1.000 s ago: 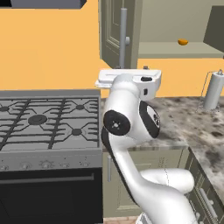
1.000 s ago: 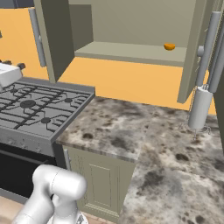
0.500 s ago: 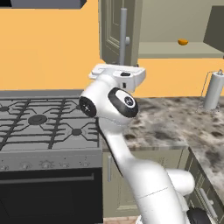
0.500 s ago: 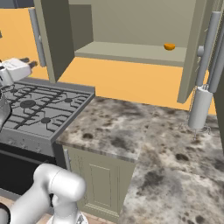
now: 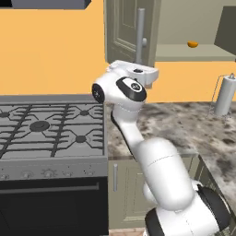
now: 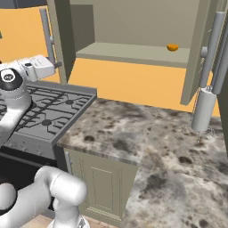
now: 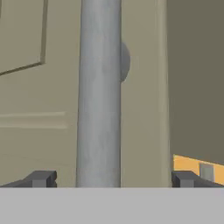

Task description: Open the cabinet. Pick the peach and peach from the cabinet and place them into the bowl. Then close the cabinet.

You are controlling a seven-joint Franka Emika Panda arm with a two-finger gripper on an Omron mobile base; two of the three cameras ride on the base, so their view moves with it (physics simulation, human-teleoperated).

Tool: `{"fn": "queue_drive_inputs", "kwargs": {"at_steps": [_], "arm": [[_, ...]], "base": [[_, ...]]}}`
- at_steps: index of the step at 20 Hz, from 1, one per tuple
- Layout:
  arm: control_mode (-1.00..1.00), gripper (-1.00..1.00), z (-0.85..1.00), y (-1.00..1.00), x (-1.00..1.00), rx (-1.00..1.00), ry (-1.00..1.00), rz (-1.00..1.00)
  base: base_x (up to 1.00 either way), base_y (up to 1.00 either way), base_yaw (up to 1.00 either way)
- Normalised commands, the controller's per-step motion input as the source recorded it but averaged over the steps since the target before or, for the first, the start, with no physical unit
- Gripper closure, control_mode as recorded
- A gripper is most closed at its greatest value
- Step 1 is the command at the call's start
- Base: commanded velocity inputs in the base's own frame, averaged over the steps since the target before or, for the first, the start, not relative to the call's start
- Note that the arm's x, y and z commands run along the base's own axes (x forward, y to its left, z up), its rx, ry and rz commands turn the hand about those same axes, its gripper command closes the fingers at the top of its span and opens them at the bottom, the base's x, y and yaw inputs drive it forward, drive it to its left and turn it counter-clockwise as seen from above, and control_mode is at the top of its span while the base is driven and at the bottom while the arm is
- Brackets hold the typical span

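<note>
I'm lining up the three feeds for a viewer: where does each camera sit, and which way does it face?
Left base view: behind the arm's left, facing stove and cabinet; white arm in the middle.
Right base view: behind its right, over the counter; arm at lower left.
Hand view: on the hand, close on the door handle; open gripper straddles it.
Both base views share the peach.

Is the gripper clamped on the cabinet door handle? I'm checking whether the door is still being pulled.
No. In the hand view the fingertips stand wide apart on either side of the handle.
</note>
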Motion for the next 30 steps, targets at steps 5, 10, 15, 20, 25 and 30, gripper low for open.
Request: {"fn": "queue_drive_inputs", "kwargs": {"at_steps": [5,10,15,20,25,30], "arm": [[-1.0,-1.0,-0.25,-0.89,0.89,0.15,0.0,0.12],[-1.0,-1.0,-0.58,-0.96,0.95,0.1,-0.02,0.33],[-1.0,-1.0,-1.0,-0.77,0.92,0.0,-0.19,0.41],[-1.0,-1.0,-0.4,-0.2,0.12,0.0,-0.11,0.18],[-1.0,-1.0,-0.23,-0.44,0.43,0.0,-0.04,0.22],[-1.0,-1.0,-0.21,-0.5,0.93,0.03,-0.01,0.29]], "base": [[0.0,0.0,0.0],[0.0,0.0,0.0],[0.0,0.0,0.0],[0.0,0.0,0.0],[0.0,0.0,0.0],[0.0,0.0,0.0]]}}
